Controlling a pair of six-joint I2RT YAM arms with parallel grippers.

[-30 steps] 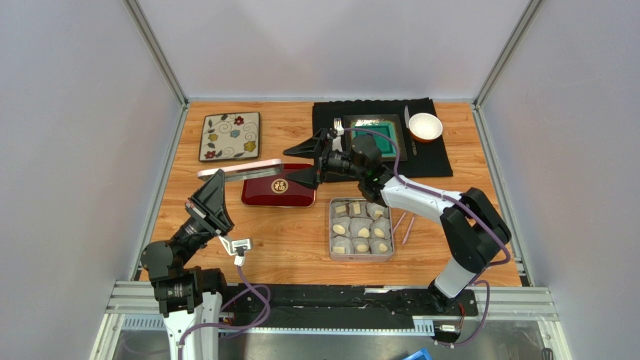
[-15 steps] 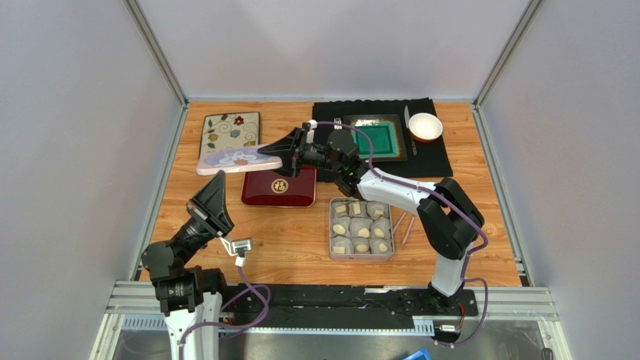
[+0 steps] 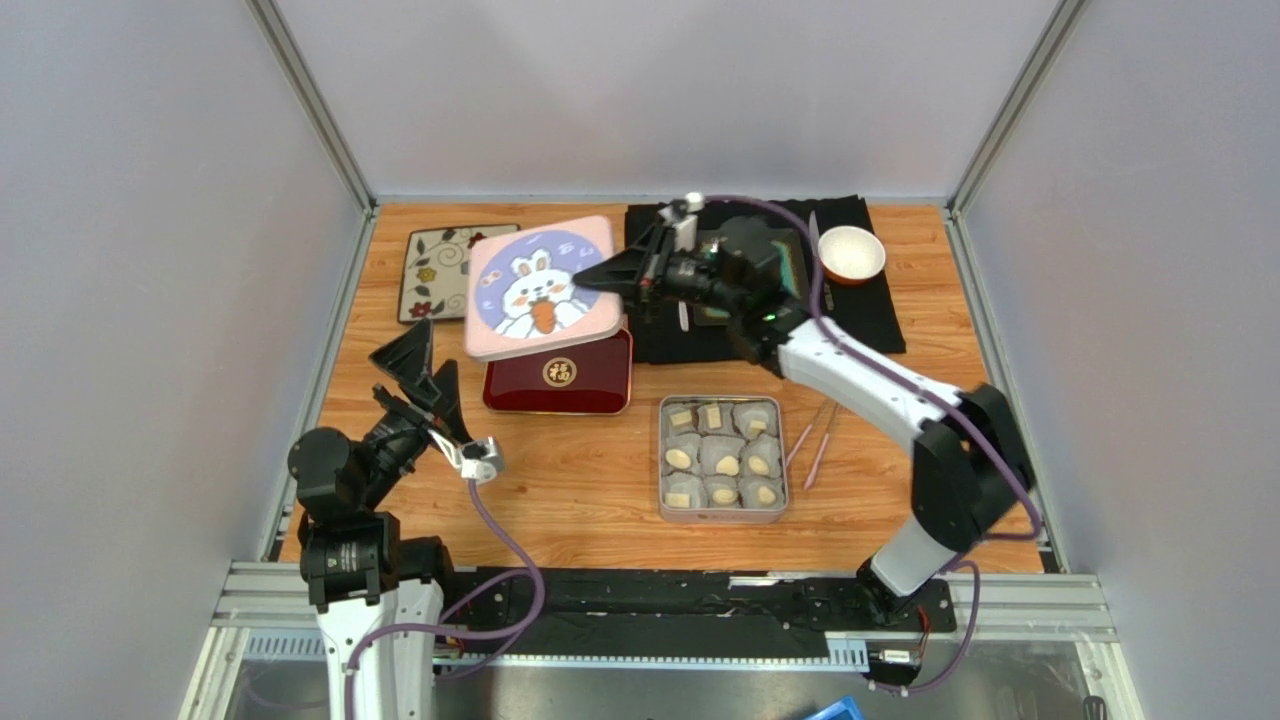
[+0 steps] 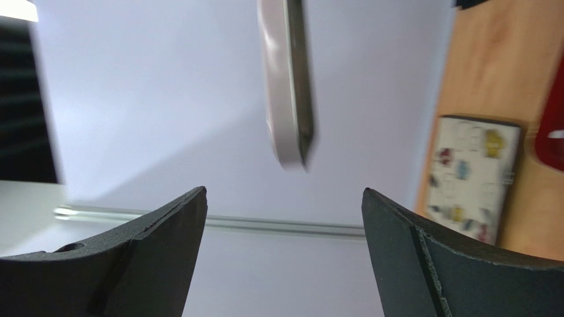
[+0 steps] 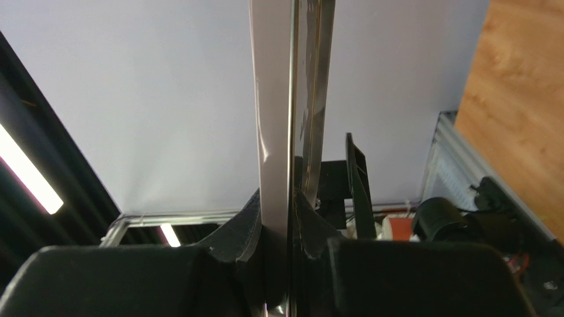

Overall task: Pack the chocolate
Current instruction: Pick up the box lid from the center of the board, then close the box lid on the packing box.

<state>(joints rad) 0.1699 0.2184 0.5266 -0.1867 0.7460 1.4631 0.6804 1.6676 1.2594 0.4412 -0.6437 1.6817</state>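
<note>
Top external view has the right fingers [image 3: 609,278] pinching one edge of the pink bunny lid [image 3: 541,288]. It's held up off the surface [image 3: 601,495] and tipped so the bunny picture faces the camera. Right wrist view backs that up, with the lid's edge clamped tight between both fingers. The red tray [image 3: 556,378] sits just under the lid's lower edge, down and left of those fingers.

The chocolate [image 3: 723,458] is all in the metal tin [image 3: 663,483], cream lumps sitting in paper cups. It's well apart from the right fingers on the side toward the arm bases, and a long way right of the left fingers [image 3: 416,375]. Those are spread wide with nothing between them, over by the left side of the surface.

Left wrist view is blurry but shows the lid edge-on out past the fingertips, with the floral plate [image 4: 473,178] off to their right
</note>
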